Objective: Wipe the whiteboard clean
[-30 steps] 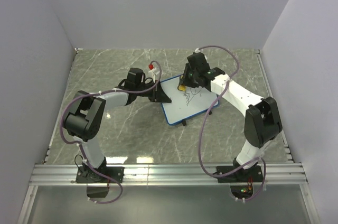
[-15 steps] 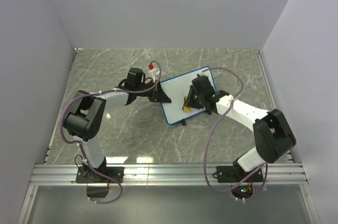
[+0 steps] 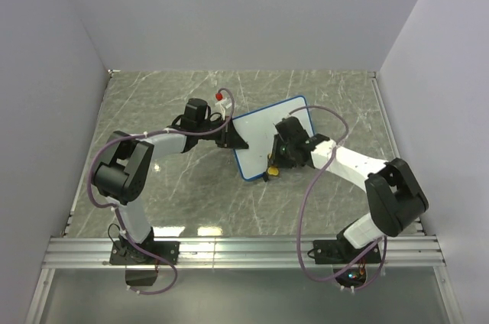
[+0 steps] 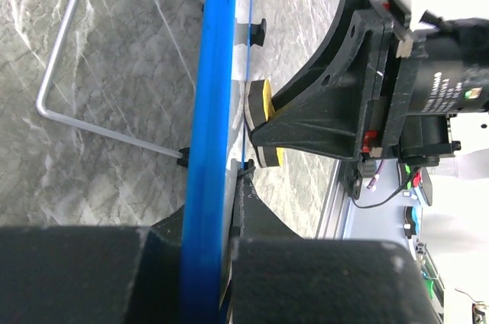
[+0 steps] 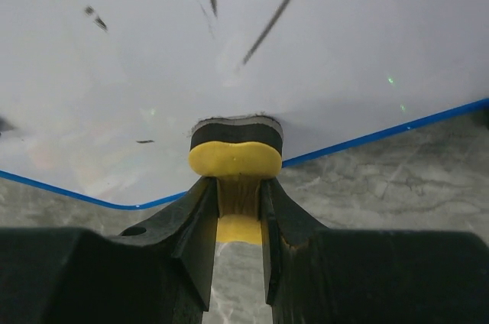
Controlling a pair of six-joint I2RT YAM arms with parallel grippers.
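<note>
the whiteboard (image 3: pixel 258 140) sits in the middle of the table (image 3: pixel 168 95), between the two arms. the left gripper (image 3: pixel 231 140) is pressed tight on the board's blue rim (image 4: pixel 210 110), so the board does not slide when it gets rubbed. the right gripper (image 5: pixel 238 194) pinches the yellow eraser (image 5: pixel 234 157) and pushes its dark pad on the white face, down by the near edge. a few black marks (image 5: pixel 279 11) show higher up, so i think the rubbing is not done and the eraser must go there next.
</note>
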